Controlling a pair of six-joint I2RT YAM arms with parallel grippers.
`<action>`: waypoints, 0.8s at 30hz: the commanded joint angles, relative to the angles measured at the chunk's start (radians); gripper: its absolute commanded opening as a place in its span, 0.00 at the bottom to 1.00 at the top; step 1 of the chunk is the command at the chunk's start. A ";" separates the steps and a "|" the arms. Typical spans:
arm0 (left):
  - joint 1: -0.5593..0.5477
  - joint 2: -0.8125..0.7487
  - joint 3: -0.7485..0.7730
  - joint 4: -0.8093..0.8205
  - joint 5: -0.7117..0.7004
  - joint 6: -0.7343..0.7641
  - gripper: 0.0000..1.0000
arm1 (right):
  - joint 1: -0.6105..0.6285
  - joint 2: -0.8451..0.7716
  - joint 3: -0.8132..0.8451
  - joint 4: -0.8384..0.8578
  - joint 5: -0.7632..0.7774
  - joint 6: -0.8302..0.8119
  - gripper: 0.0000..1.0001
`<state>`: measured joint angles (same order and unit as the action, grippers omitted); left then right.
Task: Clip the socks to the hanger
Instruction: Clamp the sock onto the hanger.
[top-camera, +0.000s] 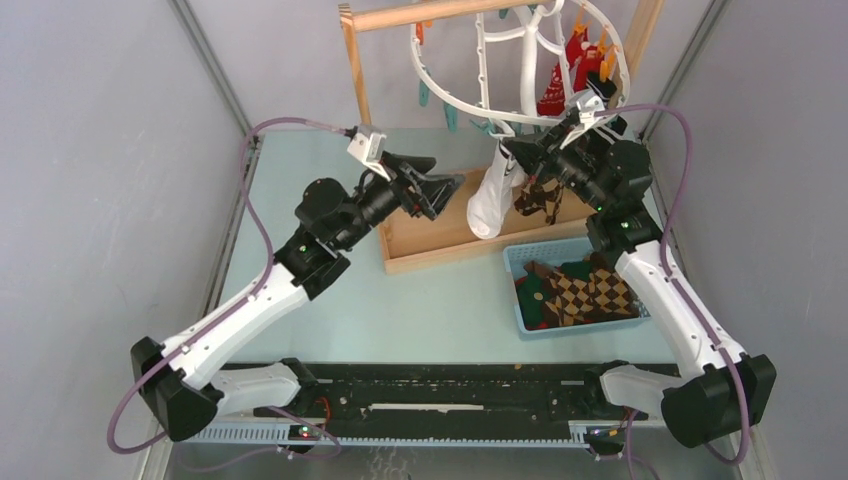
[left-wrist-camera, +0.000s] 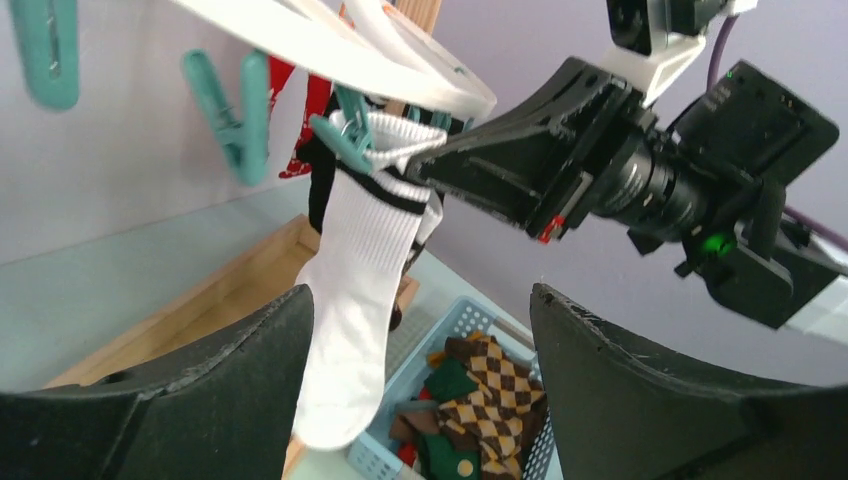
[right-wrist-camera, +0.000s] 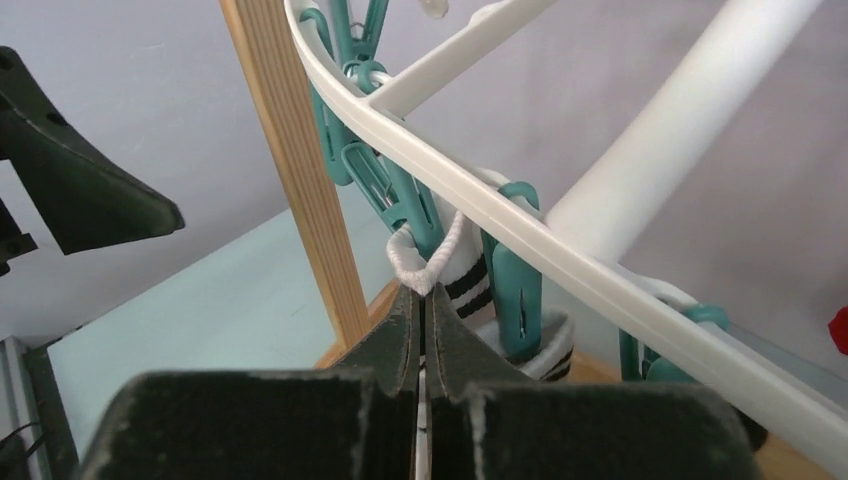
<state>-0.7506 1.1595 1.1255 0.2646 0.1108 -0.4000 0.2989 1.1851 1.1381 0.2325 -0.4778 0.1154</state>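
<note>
**Right gripper (right-wrist-camera: 422, 295) pinched on white sock (right-wrist-camera: 428, 262) under hanger (right-wrist-camera: 480, 205) rim**

Fingers of that gripper are pressed together w/ no gap showing. They have hold of a loop of the sock's cuff, just under the hanger's near rim. A teal clip (right-wrist-camera: 520, 275) hanging from that rim sits over the black-striped cuff right beside the pinch; whether it fully bites the fabric, can't tell. The rest of the sock hangs straight down below the hanger, toe end over the wooden tray (top-camera: 430, 240).

Left gripper (left-wrist-camera: 422, 300) is to the hanger's left and lower, pointed at the sock. Its jaws are spread wide w/ nothing between them — no contact w/ sock or hanger.

Red socks (top-camera: 565, 75) hang clipped at the hanger's far right side. The hanger itself hangs tilted from the top bar of the wooden rack (top-camera: 355, 70).

Below and to the right of the hanger a blue basket (top-camera: 515, 262) sits on the table, holding loose socks (top-camera: 575, 290) — incl. brown argyle and dark green ones. Another dark sock hangs behind the white one under the hanger, mostly hidden.
</note>
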 joint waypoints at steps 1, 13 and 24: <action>-0.006 -0.108 -0.106 0.054 0.023 0.057 0.84 | -0.044 -0.040 0.028 -0.064 -0.079 0.023 0.00; -0.007 -0.239 -0.299 0.112 -0.022 0.089 0.84 | -0.188 -0.091 0.028 -0.169 -0.186 0.027 0.00; -0.006 -0.255 -0.329 0.124 -0.018 0.118 0.84 | -0.343 -0.111 0.033 -0.201 -0.216 0.040 0.00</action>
<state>-0.7506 0.9257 0.8150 0.3367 0.0971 -0.3141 0.0143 1.0916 1.1381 0.0406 -0.6842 0.1341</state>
